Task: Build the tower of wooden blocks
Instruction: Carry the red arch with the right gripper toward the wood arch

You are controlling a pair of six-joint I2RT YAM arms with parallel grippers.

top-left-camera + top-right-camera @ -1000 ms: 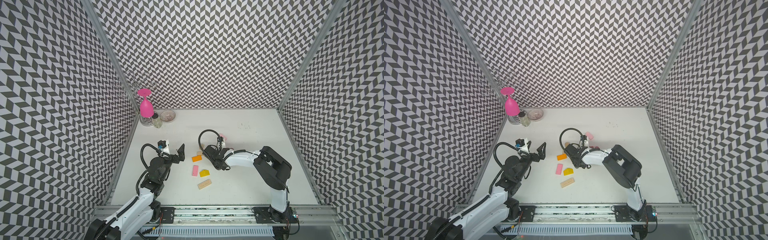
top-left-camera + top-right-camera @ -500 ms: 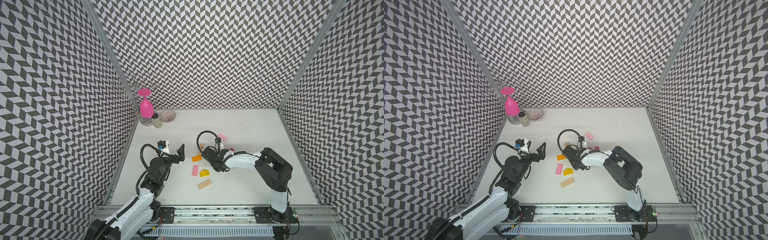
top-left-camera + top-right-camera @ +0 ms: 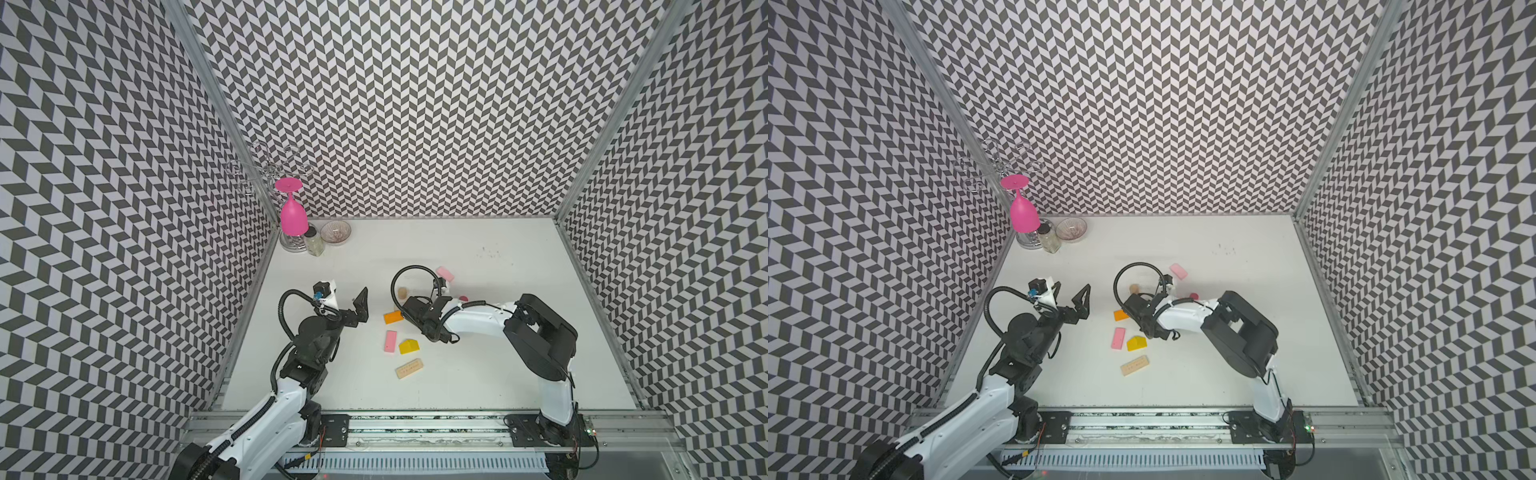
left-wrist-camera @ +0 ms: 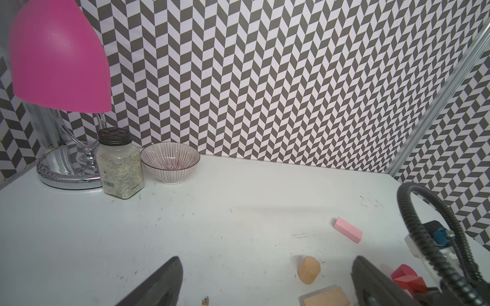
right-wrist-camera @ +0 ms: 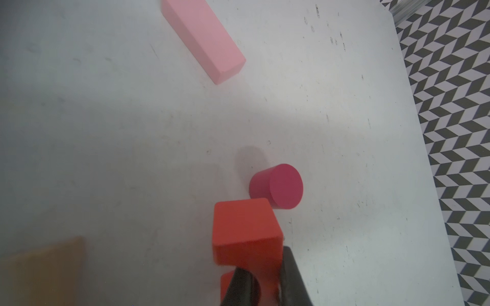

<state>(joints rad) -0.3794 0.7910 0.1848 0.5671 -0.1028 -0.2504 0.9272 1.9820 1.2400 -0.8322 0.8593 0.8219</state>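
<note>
Now I am seeing the right gripper pinching the red wooden block, jaws nearly together.
A magenta wooden cylinder is lying just beside that block. The left gripper is hanging wide open, holding nothing. An orange wooden block, a pink bar, a yellow house-shaped block and a tan bar are lying singly on the white table between the arms.

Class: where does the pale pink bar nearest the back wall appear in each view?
In a top view: pale pink bar behind the magenta cylinder.
In a top view: bar likewise.
Left wrist: bar beyond the tan cylinder.
Right wrist: bar beyond the magenta cylinder.
Shared landmark: dark scuff marks near it.
</note>
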